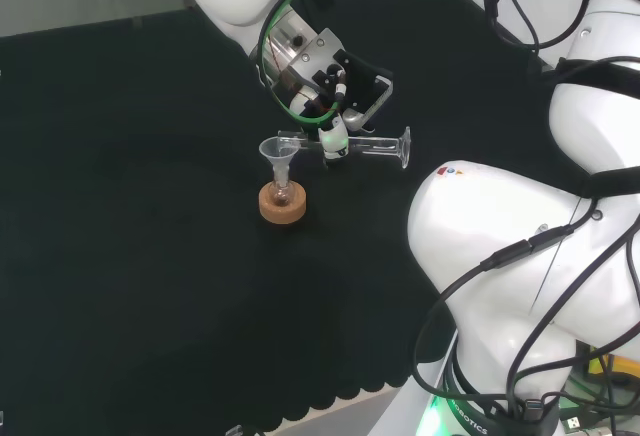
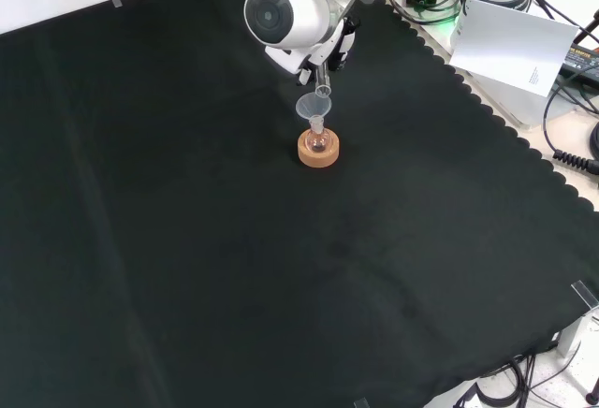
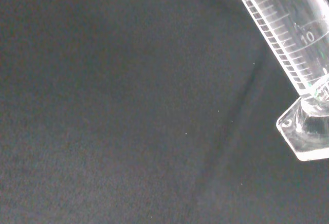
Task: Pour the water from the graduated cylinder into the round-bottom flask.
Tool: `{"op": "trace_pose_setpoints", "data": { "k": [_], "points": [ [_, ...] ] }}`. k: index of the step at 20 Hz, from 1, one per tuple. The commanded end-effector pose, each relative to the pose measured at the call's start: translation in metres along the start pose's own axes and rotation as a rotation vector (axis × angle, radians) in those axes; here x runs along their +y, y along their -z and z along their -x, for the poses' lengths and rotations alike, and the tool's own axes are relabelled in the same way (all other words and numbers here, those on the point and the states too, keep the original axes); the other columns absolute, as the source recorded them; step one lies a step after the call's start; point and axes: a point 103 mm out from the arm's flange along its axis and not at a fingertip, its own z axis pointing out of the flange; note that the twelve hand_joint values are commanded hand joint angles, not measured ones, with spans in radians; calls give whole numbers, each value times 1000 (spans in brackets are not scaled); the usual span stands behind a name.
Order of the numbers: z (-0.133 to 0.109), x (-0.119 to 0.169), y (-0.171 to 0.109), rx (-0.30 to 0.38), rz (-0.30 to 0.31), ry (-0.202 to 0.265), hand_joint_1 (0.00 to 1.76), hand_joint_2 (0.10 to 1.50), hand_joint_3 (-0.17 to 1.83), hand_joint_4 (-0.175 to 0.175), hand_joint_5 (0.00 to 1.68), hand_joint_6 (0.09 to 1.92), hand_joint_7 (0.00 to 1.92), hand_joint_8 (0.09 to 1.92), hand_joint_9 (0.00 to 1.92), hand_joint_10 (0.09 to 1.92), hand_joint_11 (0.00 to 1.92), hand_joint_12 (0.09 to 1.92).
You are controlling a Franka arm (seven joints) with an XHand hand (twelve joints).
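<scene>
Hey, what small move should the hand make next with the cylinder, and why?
Probably tip it a little further. The hand holds the cylinder about level, its mouth at the funnel on the flask, so any remaining water likely needs more tilt.

Open cloth (image 2: 187, 268) around funnelled flask (image 2: 318, 142)

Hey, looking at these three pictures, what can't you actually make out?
- Water in the graduated cylinder: clear glass, head view too small; wrist view cuts the tube off at the edge.
- Liquid in the round-bottom flask: too small in the head and front views, partly sunk in the cork ring.
- Whether the cylinder's mouth touches the funnel: too small to tell.
- The hand fingers: front view, hidden behind the arm's white link.
</scene>
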Motion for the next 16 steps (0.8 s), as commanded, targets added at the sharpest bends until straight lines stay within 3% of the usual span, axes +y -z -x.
{"op": "trace_pose_setpoints", "data": {
  "k": [1,6,9,16],
  "points": [
    [2,0,-3,-6,-18,-15,1097,1186,0,-121,858,1190,1198,431,1478,87,1411,678],
    [4,0,-3,-15,-31,-20,1097,1186,0,-121,858,1190,1199,429,1479,87,1409,677],
    [24,-3,-16,-1,-14,-9,1097,1186,0,-121,858,1190,1199,428,1479,87,1409,676],
    [12,-2,-3,-33,-38,-23,1096,1186,0,-121,858,1191,1200,425,1479,87,1409,675]
  ]
}}
